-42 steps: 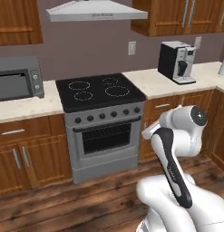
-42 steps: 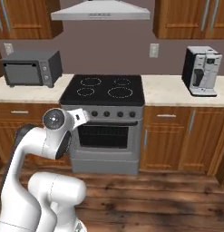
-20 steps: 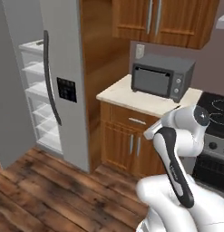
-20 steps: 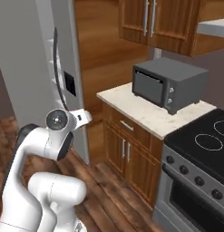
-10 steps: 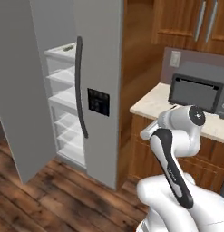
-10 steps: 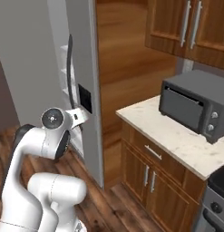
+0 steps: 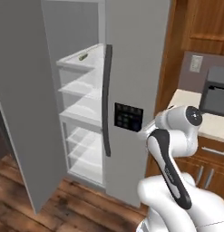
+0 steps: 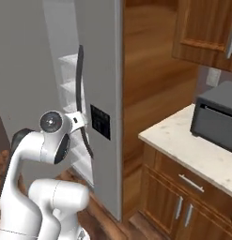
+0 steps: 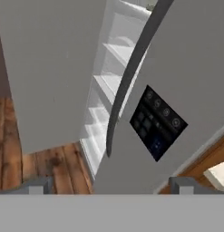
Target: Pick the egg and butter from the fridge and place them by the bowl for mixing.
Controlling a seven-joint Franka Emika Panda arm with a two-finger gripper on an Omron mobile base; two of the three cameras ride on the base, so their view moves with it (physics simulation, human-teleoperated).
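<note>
- Fridge (image 7: 131,68): tall grey two-door unit. Left door stands swung wide, giving access to the white glassy shelves; right door is closed and carries a long dark curved handle (image 7: 106,99) and a black button panel (image 7: 128,117).
- Butter (image 7: 83,56): a small olive-yellow stick lies on the top shelf (image 7: 81,61), near its front edge, well above the folded arm. The same stick appears to peek in at the top of the hand view, though too little of it shows there to be sure.
- Egg: not made out on any shelf; too small or hidden to locate.
- Bowl: its place cannot be given from these pictures.
- Claw (image 9: 109,186): two small dark tips rise at the bottom of the hand view, set far apart, so it reads as spread and carrying nothing. It points at the closed door's handle and panel, not into the open compartment.
- Arm: folded close over the base, a carrying posture suited to driving, not reaching.
- Table (image 8: 192,150): pale stone top over wooden cabinets to the fridge's right, bearing a dark toaster oven (image 8: 216,115).
- Judgement: approach stage; neither item is collected. The next move likely calls for raising the claw toward the top shelf.
</note>
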